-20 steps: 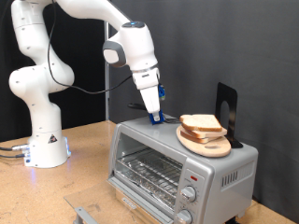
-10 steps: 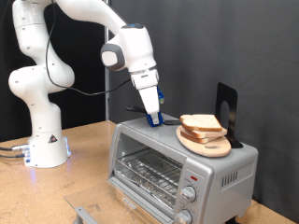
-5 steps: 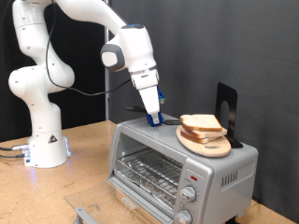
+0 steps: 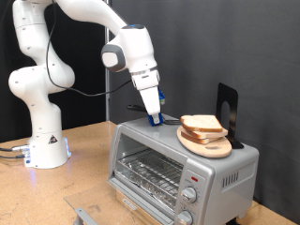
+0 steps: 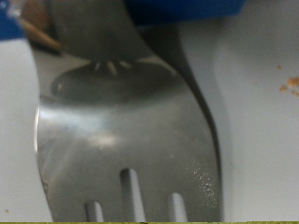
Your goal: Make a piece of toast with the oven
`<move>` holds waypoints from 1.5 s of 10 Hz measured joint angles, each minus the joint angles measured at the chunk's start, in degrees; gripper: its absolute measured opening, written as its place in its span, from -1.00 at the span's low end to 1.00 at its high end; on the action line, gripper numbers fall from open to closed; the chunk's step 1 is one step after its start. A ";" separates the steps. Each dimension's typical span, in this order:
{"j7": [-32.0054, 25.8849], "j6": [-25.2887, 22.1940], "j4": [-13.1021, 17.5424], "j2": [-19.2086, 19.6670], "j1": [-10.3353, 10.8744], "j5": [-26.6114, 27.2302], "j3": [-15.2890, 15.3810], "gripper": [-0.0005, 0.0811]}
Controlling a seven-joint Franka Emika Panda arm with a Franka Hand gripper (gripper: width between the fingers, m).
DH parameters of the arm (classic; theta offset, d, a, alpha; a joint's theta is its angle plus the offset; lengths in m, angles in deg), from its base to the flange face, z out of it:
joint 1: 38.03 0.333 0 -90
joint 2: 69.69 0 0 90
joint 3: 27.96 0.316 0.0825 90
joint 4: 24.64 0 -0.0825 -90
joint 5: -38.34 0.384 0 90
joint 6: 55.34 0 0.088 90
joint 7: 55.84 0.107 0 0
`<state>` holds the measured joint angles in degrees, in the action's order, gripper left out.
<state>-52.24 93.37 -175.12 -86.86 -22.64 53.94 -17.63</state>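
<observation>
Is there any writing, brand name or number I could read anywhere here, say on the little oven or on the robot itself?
No text is readable in either view.
The oven: marks around its two knobs, if any, are too small and blurred to read; no brand name shows.
The robot's base: a small dark mark, too small to read.
The hand, down at the oven's top beside the piece of toast: no lettering shows.
Wrist view: only a metal spatula, no writing.

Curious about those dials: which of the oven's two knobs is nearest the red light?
The upper knob, directly below the red light; the lower knob sits beneath it. The hand is up at the oven's top.
</observation>
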 joint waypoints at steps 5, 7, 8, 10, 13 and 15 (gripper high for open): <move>-0.25 -1.41 0.25 -0.29 0.32 7.04 -0.05 0.21; -1.03 -2.99 0.25 -0.82 0.45 9.49 -0.08 0.21; -2.06 -3.15 0.18 -1.00 0.65 10.94 -0.12 0.21; -6.58 -1.94 -0.25 -2.08 1.99 16.19 -0.62 0.21; -10.17 -3.23 -0.96 -7.26 2.84 20.64 -2.04 0.21; -10.17 -8.99 -1.33 -11.29 2.76 20.65 -3.95 0.21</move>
<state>-62.42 84.37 -176.44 -98.15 -19.88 74.59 -21.58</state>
